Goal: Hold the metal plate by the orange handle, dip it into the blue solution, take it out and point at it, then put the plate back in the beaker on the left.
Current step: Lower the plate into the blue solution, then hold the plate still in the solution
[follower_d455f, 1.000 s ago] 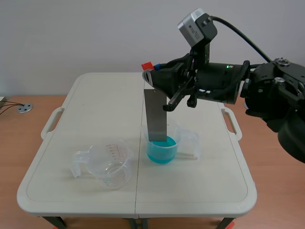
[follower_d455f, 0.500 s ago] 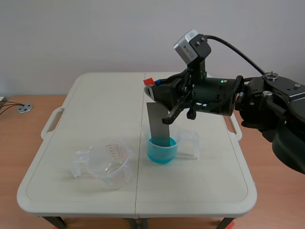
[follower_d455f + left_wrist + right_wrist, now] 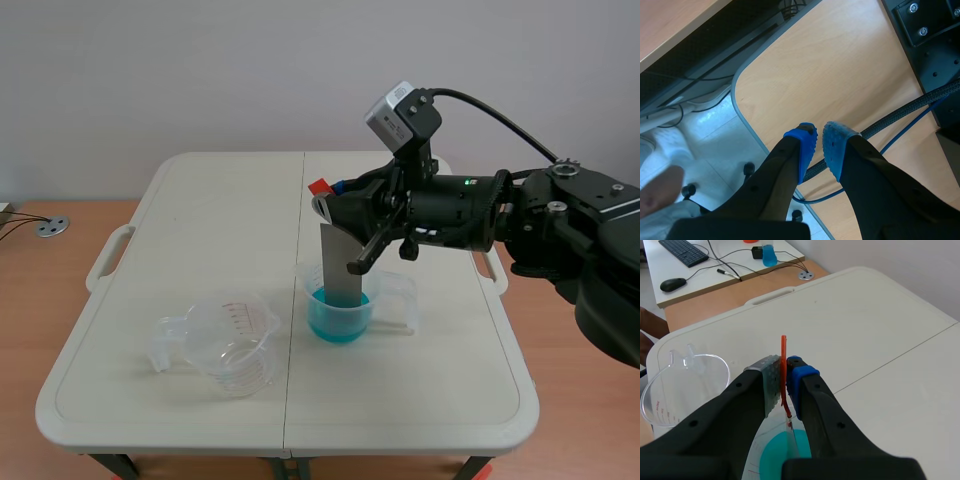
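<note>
Holding metal plate (image 3: 338, 262) in blue solution (image 3: 335, 323); red scale (image 3: 236, 306) on beaker (image 3: 235, 350) unreadable.

Black arm (image 3: 560, 215), grey wrist camera (image 3: 399, 113), blue dotted pads (image 3: 836, 145)

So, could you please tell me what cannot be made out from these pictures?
Scene view: the lower edge of the metal plate is sunk in the blue solution, so its depth is unclear.
Right wrist view: the right hand, shut on the orange handle, hides most of the plate.
Scene view: red markings on the left beaker are too small to read.
Left hand: outside the scene view's edges.
</note>
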